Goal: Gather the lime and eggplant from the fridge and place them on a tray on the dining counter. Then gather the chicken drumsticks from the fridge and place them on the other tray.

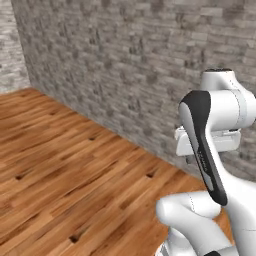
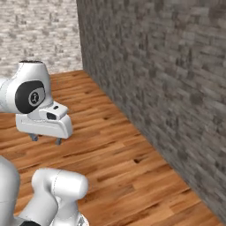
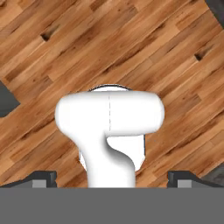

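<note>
- Gripper spread wide, empty, folded over wood floor.
- Brick wall just ahead; no fridge seen.
- Judgement: keep arm tucked, drive on to find it.

Floor runs under robot, spreading fwd and to its left. Long wall stands on right side of floor, running away fwd. Second wall at far end, meeting long wall in a corner. Gripper hangs above floor, left of long wall and apart from it, pointing down; fingertips stand wide apart over floor.
</note>
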Controlling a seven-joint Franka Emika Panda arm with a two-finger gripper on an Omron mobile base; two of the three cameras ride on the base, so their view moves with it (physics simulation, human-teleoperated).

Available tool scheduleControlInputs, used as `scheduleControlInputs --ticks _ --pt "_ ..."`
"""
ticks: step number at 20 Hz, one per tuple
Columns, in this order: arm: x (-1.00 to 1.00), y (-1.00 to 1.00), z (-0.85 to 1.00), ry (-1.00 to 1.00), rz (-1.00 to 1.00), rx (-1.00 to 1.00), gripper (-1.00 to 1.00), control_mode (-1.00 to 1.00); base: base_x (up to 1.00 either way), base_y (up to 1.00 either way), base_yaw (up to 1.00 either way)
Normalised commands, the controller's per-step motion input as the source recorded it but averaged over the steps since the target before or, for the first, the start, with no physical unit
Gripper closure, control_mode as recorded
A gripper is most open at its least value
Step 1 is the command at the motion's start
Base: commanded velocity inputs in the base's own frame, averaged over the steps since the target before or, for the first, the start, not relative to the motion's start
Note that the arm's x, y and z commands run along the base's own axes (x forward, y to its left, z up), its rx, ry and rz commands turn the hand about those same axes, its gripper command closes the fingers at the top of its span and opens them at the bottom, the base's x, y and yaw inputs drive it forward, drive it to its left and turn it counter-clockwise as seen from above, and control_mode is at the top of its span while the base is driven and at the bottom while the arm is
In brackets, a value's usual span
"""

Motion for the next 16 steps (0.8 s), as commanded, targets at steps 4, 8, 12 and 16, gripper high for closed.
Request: scheduleControlInputs --ticks 4,8,12,16 --pt "0.00 0.00 0.00 0.00 0.00 0.00 -1.00 1.00 1.00 -0.12 0.58" --pt "0.00 0.00 0.00 0.00 0.00 0.00 -1.00 1.00 1.00 -0.29 0.48" --pt "0.00 0.00 0.00 0.00 0.00 0.00 -1.00 1.00 1.00 -0.24 0.47" --pt "0.00 0.00 0.00 0.00 0.00 0.00 -1.00 1.00 1.00 -0.24 0.47"
